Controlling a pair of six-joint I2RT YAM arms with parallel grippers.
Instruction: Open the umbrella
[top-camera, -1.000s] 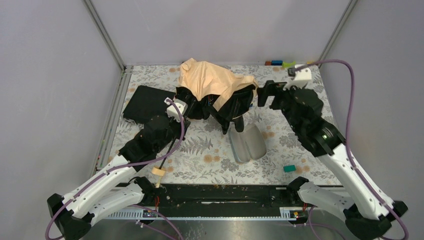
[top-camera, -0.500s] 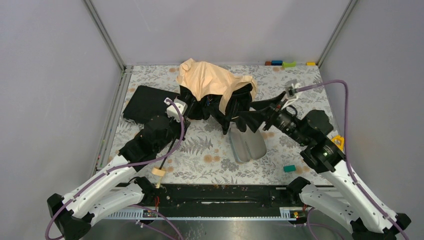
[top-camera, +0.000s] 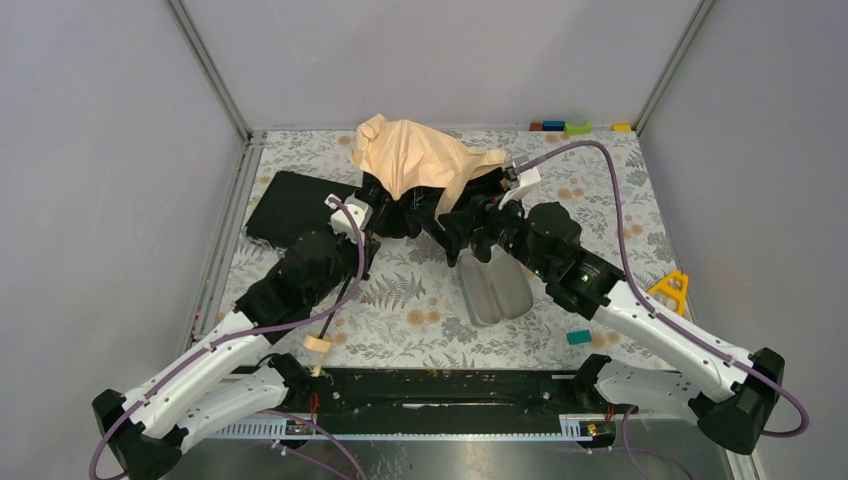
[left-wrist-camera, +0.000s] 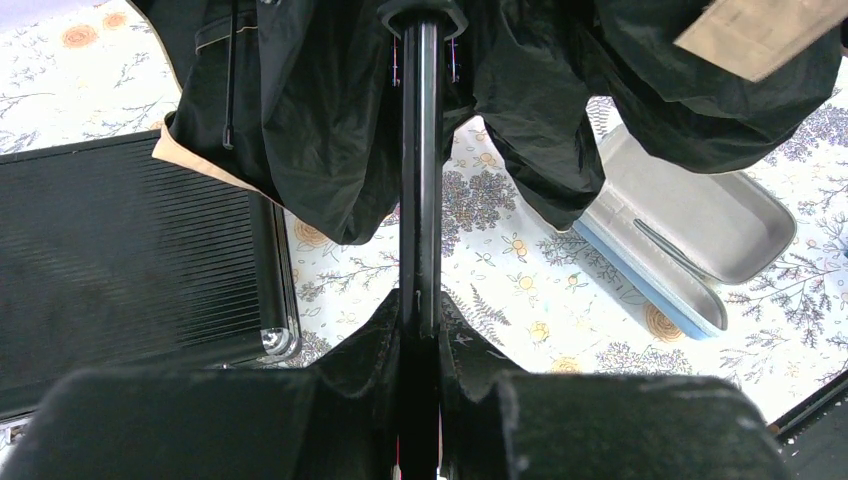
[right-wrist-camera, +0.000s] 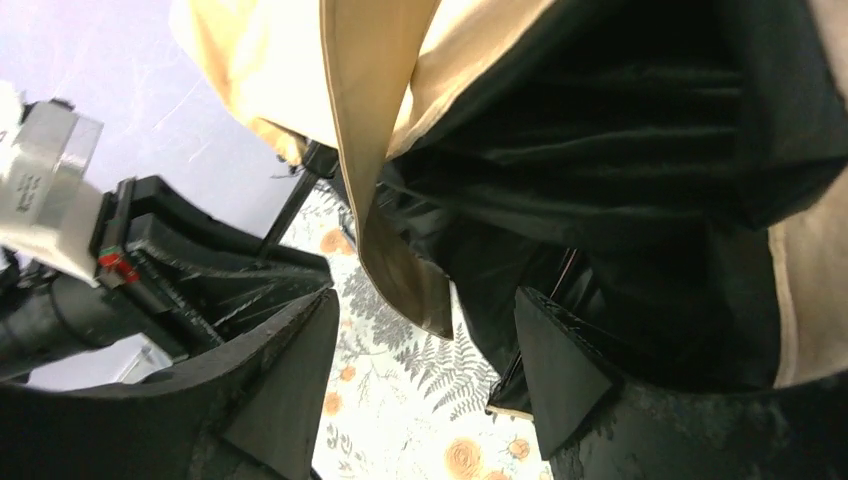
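The umbrella (top-camera: 415, 160) stands half folded at the back middle, its peach-tan canopy over limp black folds. Its dark shaft (left-wrist-camera: 420, 150) runs down toward me to the cream knob handle (top-camera: 318, 343) near the front edge. My left gripper (top-camera: 358, 250) is shut on the shaft just below the canopy; in the left wrist view the gripper (left-wrist-camera: 420, 320) has both fingers pressed against it. My right gripper (top-camera: 470, 225) is at the canopy's right lower edge. It is open (right-wrist-camera: 425, 300), and a tan canopy fold (right-wrist-camera: 400, 270) hangs between the tips without being pinched.
A flat black case (top-camera: 295, 205) lies at the back left. A grey sleeve (top-camera: 495, 285) lies under the right arm. A teal block (top-camera: 578, 337) and a yellow piece (top-camera: 670, 290) are at the right, and small coloured blocks (top-camera: 575, 127) line the back wall.
My right arm has swung from the back right in to the canopy's right edge, and its jaws have narrowed somewhat. The left arm and the shaft have stayed put.
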